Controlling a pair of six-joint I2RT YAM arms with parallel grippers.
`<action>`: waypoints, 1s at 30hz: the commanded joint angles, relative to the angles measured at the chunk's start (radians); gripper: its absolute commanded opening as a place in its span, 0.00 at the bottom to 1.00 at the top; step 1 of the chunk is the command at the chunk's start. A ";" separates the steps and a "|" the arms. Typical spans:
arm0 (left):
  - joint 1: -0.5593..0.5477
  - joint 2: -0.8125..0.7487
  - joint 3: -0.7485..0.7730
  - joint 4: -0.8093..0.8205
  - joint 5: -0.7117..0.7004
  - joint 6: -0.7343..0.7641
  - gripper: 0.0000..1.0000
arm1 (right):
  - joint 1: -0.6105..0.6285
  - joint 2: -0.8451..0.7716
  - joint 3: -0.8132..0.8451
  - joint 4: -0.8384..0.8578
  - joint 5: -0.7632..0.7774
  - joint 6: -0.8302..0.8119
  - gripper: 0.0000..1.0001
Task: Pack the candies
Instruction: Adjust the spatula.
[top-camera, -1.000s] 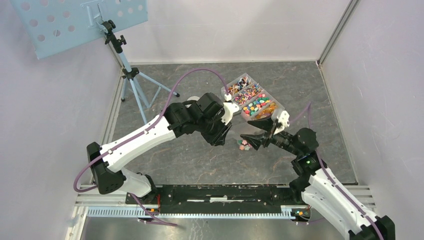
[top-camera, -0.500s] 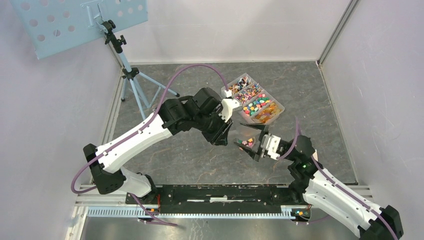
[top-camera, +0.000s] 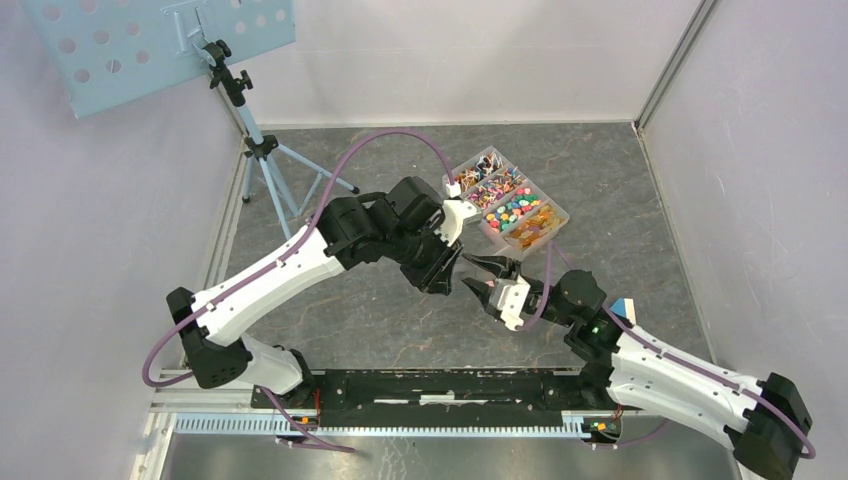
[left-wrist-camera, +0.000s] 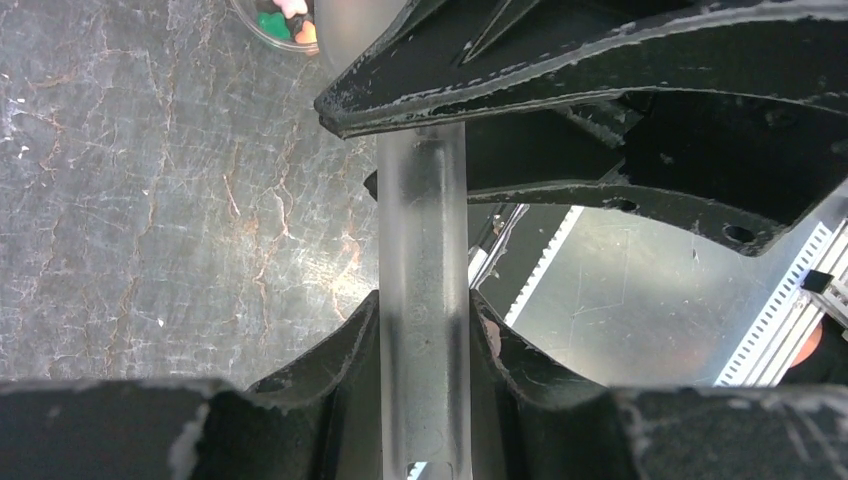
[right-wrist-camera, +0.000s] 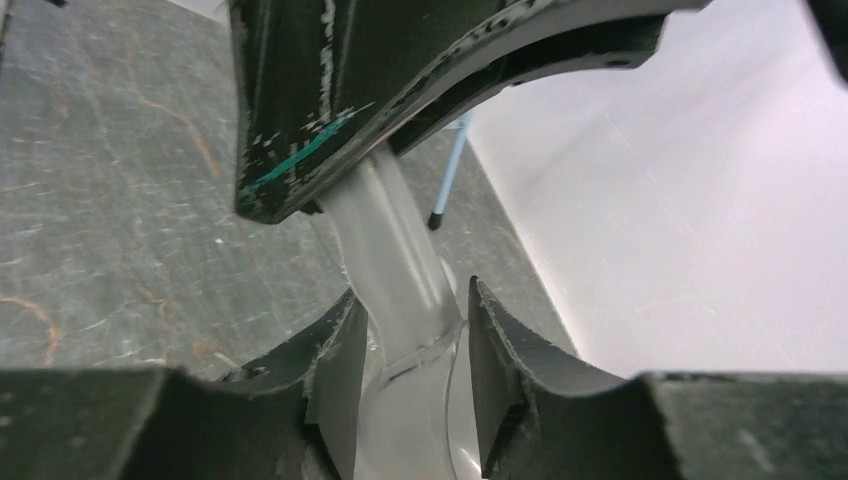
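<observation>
My left end effector (left-wrist-camera: 422, 335) and right end effector (right-wrist-camera: 410, 325) both pinch one clear plastic piece (left-wrist-camera: 420, 230), so I should let go with the left one and draw it back left while the right one keeps the piece.

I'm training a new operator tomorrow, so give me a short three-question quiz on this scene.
1. True or false: a gripper grips the clear divided plastic box of multicoloured candies.
2. What does the left gripper clamp? A) a frosted translucent plastic piece B) a metal spoon C) a red cloth
3. Which other gripper clamps that same piece?
Key: 1 false; 2 A; 3 the right gripper.
</observation>
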 joint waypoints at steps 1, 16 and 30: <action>0.003 -0.009 0.047 0.018 -0.010 -0.053 0.07 | 0.039 0.005 0.016 0.101 0.091 -0.040 0.33; 0.013 -0.235 -0.106 0.271 -0.221 -0.028 0.47 | 0.062 0.057 -0.115 0.506 0.250 0.306 0.00; 0.012 -0.256 -0.184 0.334 -0.263 0.027 0.58 | 0.065 0.130 -0.077 0.538 0.255 0.433 0.00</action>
